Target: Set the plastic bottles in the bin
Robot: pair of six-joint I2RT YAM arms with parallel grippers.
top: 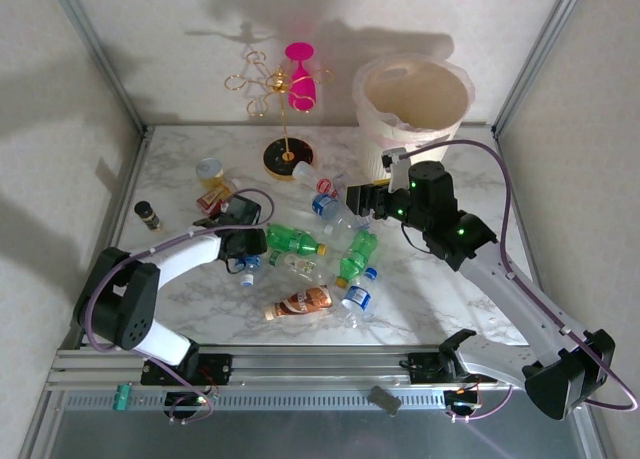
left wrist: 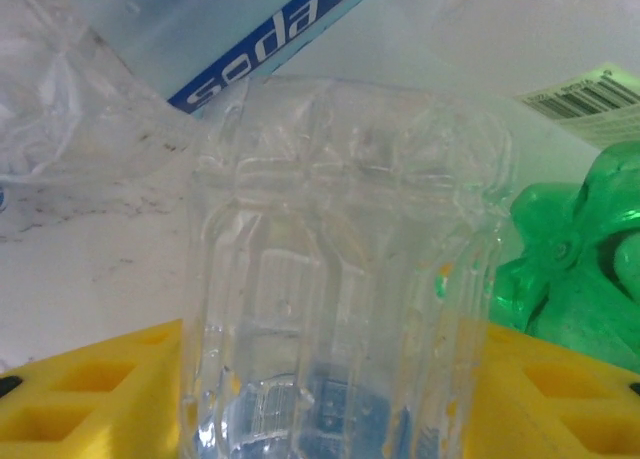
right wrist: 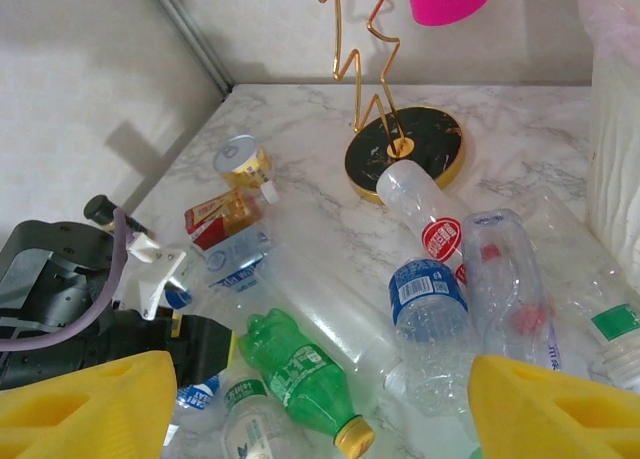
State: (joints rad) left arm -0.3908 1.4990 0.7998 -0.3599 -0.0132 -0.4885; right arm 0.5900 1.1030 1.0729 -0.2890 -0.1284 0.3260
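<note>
Bottles (top: 295, 241) crowd the table's (top: 440, 289) middle — bin (top: 375, 139) at far right corner.
Left end effector (left wrist: 330, 389) clamps a clear bottle (left wrist: 340, 239); right end effector (right wrist: 320, 399) gapes empty — near right edge bare.

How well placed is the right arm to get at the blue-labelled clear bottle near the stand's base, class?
Probably yes: its fingers are open, the blue-labelled bottle lies uncovered ahead between them, though a crushed clear bottle crowds one side.
</note>
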